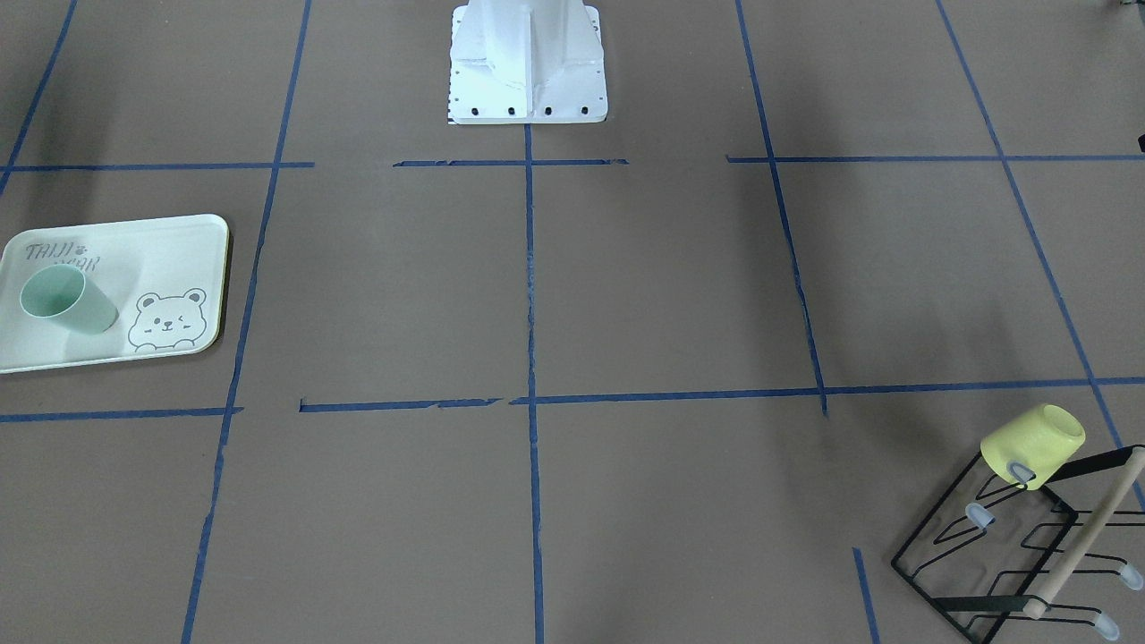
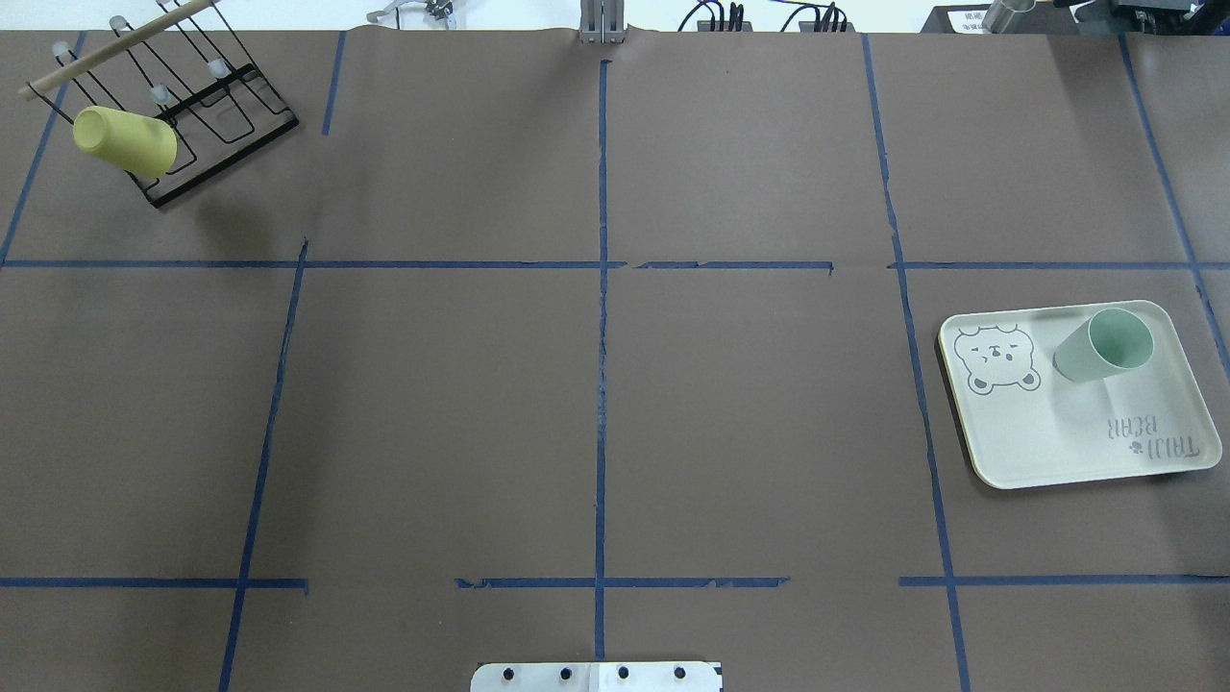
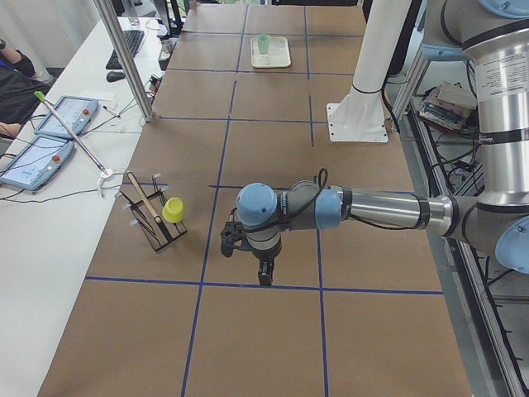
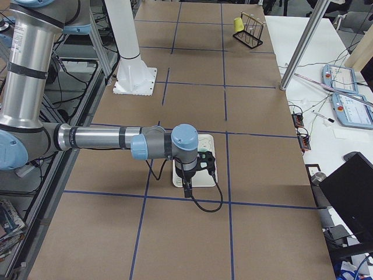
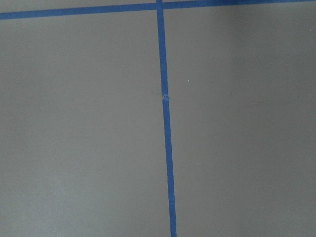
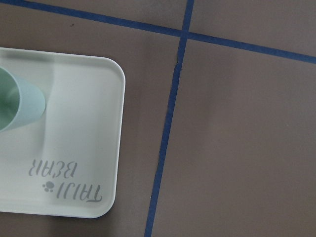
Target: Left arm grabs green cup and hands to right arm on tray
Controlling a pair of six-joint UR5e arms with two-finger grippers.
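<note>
The green cup stands upright on the tray, at the end away from the bear drawing. It also shows in the overhead view and at the left edge of the right wrist view, on the tray. No gripper touches it. My left gripper shows only in the exterior left view, above bare table beside the rack. My right gripper shows only in the exterior right view, above bare table just past the tray's end. I cannot tell if either is open or shut. Neither wrist view shows fingers.
A yellow cup hangs on a black wire rack with a wooden bar, at the table's far left corner. The white robot base stands at the near middle edge. Blue tape lines grid the brown table.
</note>
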